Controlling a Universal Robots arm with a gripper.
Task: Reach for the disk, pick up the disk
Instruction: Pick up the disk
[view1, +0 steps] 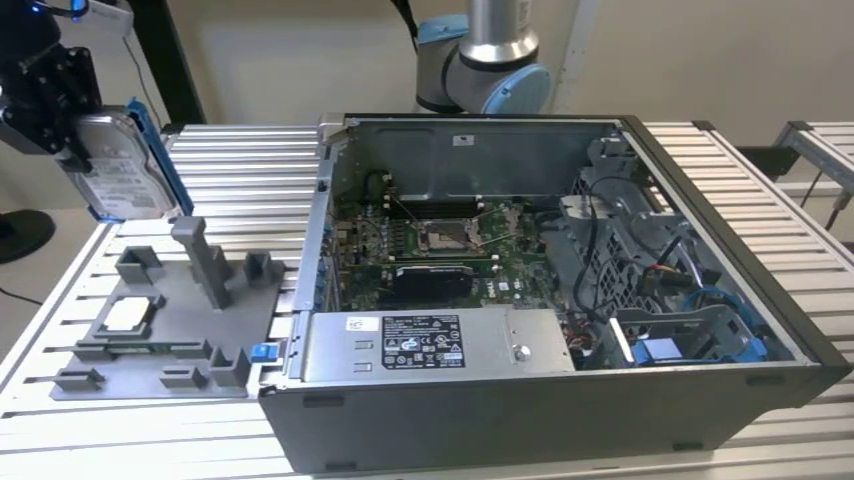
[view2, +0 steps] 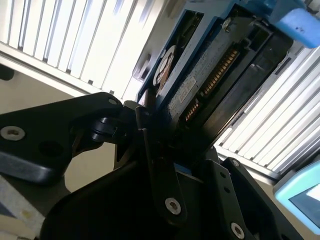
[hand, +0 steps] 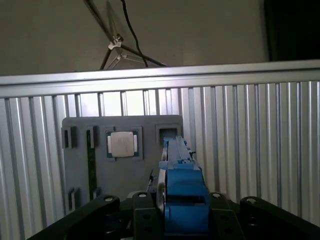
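The disk (view1: 123, 172), a silver hard drive with a white label and a blue frame, hangs on edge in the air at the exterior view's far left, above the grey fixture tray (view1: 160, 350). My black gripper (view1: 67, 125) is shut on its upper part. In the second wrist view the fingers (view2: 150, 135) clamp the disk (view2: 210, 65), whose connector edge shows. In the first wrist view the disk's blue frame (hand: 182, 185) stands edge-on between the fingers, over the tray (hand: 150, 125).
A small white-and-silver chip (view1: 124, 315) lies in the tray. An open computer case (view1: 561, 270) with a grey power-supply box (view1: 427, 345) stands to the exterior view's right. Ribbed metal table rails (view1: 240, 160) run beneath. The arm's base (view1: 481, 60) stands behind the case.
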